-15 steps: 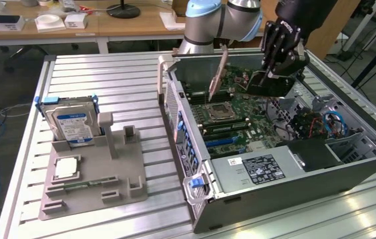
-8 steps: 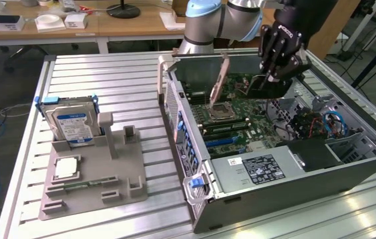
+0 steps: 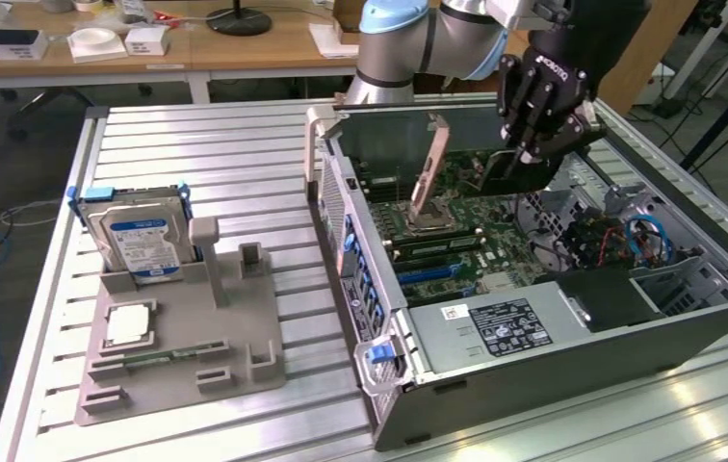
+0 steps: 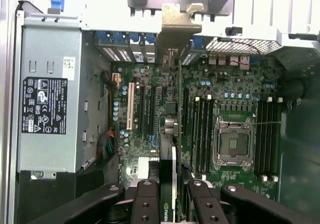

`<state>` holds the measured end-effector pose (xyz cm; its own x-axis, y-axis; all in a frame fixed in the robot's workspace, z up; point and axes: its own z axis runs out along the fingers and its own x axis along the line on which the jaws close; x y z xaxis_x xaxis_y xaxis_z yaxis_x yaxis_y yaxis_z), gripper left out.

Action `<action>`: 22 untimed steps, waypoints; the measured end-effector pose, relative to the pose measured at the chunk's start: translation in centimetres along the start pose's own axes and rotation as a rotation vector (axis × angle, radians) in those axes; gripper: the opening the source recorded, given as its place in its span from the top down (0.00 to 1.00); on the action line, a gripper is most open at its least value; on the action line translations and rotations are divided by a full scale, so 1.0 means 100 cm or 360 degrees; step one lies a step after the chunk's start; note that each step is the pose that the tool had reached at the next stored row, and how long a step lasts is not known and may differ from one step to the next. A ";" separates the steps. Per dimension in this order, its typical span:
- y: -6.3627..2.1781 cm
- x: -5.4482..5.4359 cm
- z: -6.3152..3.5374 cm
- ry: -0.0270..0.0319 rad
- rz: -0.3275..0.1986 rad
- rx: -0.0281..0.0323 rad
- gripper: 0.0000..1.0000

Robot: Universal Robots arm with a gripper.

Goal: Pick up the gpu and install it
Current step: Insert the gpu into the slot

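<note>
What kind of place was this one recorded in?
Probably a robotics lab or workshop: a ribbed aluminium worktable carries an open grey desktop computer case, wooden desks stand behind, and the gripper holds the black gpu card over the motherboard.

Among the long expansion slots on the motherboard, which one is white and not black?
The slot lying closest to the grey power supply box; it is white, while the other expansion slots beside it are black.
</note>
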<state>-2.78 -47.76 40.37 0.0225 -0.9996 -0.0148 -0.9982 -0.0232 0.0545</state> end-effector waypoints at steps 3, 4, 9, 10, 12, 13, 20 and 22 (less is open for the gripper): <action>-0.0001 -0.002 0.0022 0.00030 0.0003 0.00084 0.74; -0.0003 -0.002 0.0029 0.00026 0.0011 0.00095 0.74; -0.0003 -0.005 0.0090 0.00004 0.0061 0.00140 0.74; -0.0003 -0.006 0.0110 -0.00001 0.0067 0.00145 0.74; -0.0001 -0.008 0.0146 0.00003 0.0074 0.00148 0.74; 0.0001 -0.009 0.0164 0.00006 0.0077 0.00148 0.74; -0.0001 -0.013 0.0292 0.00033 0.0085 0.00150 0.74; -0.0003 -0.013 0.0330 0.00035 0.0085 0.00150 0.74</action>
<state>-2.96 -46.42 37.09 -0.0309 -0.9995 -0.0099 -0.9985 0.0304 0.0458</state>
